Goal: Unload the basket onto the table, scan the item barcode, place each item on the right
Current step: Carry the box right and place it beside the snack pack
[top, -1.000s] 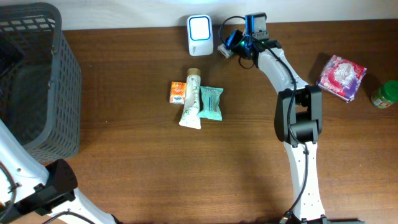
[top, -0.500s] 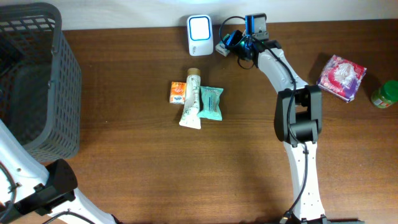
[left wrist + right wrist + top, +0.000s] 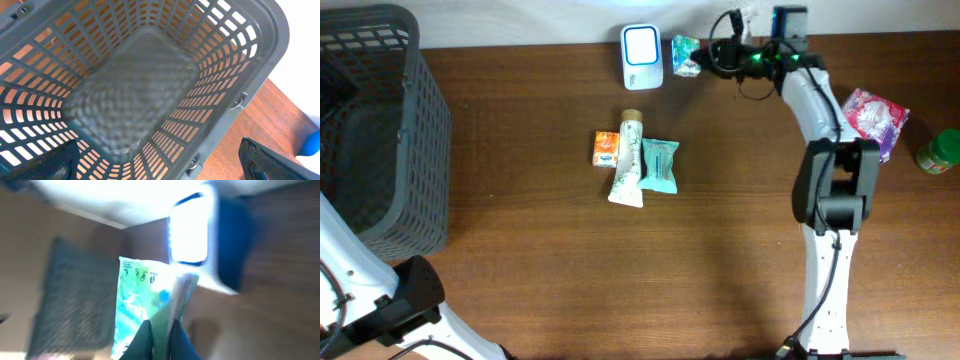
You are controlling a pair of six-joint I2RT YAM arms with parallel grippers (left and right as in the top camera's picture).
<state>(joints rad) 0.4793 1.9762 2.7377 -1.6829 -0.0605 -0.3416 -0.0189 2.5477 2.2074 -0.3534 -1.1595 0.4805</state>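
Right jaws pinched shut on green packet [image 3: 686, 55], upper centre of overhead frame, just beside lit scanner [image 3: 642, 45].
Barcode not visible; scan likely in hand, unconfirmed.
Left jaws wide apart, empty, over basket [image 3: 225, 65].
Other items on tabletop [image 3: 720, 250]: judged unscanned.

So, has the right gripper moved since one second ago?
Yes. In the overhead view the right gripper has risen and turned, its fingers still beside the white scanner, shut on the green packet.

R gripper [image 3: 706, 54]: clamped on green pkt [image 3: 685, 55] | pkt just R of scanner [image 3: 642, 55] | basket [image 3: 428, 130] far L
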